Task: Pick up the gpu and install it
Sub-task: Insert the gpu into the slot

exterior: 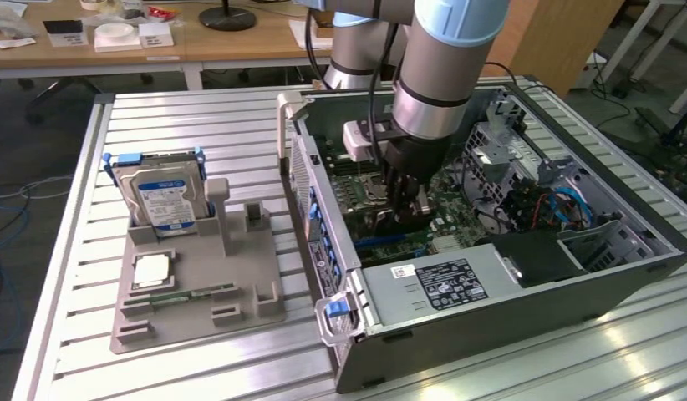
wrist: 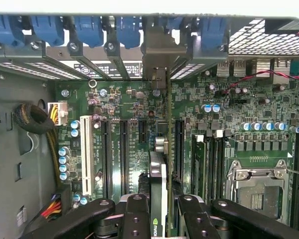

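The gpu [wrist: 158, 174] is seen edge-on in the wrist view: a thin green board with a black shroud beside it. It stands upright over the motherboard [wrist: 229, 114], and its silver bracket [wrist: 158, 52] lies against the rear slot openings of the case. My gripper [wrist: 164, 211] is shut on the card, one black finger [wrist: 136, 211] on each side. In the exterior view the gripper [exterior: 405, 200] reaches down into the open computer case [exterior: 611, 276], with the dark gpu [exterior: 390, 224] below it, low over the board.
Black expansion slots [wrist: 123, 154] and a white slot [wrist: 87, 154] lie beside the card. The CPU socket [wrist: 254, 184], memory slots [wrist: 209, 164] and a cable bundle [wrist: 37, 119] flank it. Outside the case, a grey holder [exterior: 199, 309] carries a hard drive [exterior: 163, 200] and a memory stick [exterior: 187, 294].
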You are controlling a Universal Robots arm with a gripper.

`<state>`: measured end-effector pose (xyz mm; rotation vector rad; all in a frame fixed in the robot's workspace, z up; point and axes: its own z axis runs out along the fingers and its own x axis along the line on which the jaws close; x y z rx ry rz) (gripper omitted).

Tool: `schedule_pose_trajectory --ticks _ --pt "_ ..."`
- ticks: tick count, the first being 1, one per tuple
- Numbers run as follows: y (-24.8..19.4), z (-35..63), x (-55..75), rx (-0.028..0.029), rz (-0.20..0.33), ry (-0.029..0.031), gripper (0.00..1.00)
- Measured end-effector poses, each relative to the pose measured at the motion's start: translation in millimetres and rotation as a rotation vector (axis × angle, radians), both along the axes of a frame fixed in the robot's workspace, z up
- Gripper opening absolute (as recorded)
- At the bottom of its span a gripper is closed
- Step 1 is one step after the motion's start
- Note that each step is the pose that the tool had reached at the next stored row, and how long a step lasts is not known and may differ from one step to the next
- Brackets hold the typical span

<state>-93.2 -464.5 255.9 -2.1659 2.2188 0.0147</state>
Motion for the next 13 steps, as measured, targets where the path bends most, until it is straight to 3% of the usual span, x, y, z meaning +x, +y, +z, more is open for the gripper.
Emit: schedule_pose_trajectory --ticks 13 --pt "1.6 -4.6 0.0 -0.0008 -0.001 0.0000 0.27"
